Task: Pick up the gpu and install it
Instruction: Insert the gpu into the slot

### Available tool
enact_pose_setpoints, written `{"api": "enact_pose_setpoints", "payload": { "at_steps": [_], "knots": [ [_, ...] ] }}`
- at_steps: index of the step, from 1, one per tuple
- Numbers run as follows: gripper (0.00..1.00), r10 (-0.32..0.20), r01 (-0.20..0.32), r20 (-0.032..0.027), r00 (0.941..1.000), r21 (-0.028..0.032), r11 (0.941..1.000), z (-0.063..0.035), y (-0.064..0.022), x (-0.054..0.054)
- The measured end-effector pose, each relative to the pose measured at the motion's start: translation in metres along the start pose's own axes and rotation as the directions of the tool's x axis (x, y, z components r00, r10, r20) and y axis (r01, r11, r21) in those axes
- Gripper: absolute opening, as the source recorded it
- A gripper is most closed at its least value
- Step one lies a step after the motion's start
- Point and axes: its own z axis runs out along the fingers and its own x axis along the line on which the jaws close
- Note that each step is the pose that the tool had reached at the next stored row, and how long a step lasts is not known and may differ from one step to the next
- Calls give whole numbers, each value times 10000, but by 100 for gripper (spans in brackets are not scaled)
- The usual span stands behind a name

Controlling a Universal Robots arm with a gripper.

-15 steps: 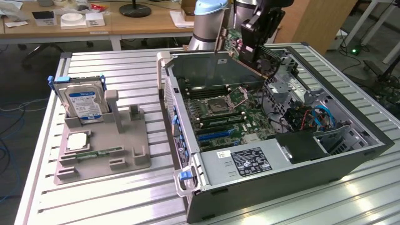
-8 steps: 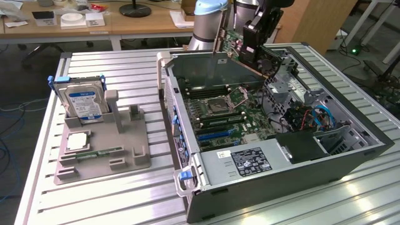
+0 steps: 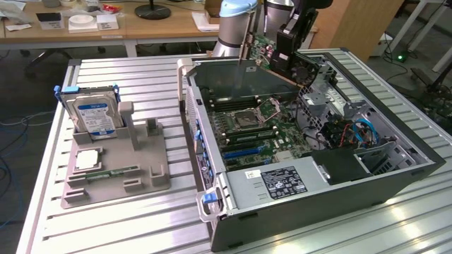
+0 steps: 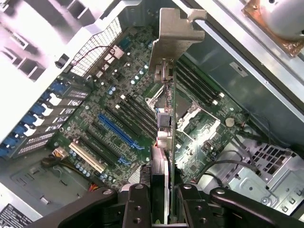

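Gpu [image 3: 265, 50], thin dark silver-bracketed circuit card, pinched by black gripper [image 4: 160, 192].
Upright above open grey computer case [image 3: 282, 225], edge toward green motherboard [image 4: 118, 123], apparently for slotting.

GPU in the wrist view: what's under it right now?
Held in the pincer, the gpu hangs over the open case's motherboard: blue slot, black memory slots, processor socket. The card's edge and bracket cover the board strip directly beneath.
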Motion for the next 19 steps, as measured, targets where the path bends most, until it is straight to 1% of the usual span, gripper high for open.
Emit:
{"api": "enact_pose_setpoints", "payload": {
  "at_steps": [6,11,15,19],
  "knots": [
    [27,-636,636,-20,9980,-15,9980,1,-3,2],
    [27,-1237,1237,-39,9923,-29,9923,1,-4,4],
    [27,-1788,1788,-53,9839,-43,9839,3,-5,4],
    [27,-2370,2370,-68,9715,-59,9715,5,-5,5]
  ]
}}
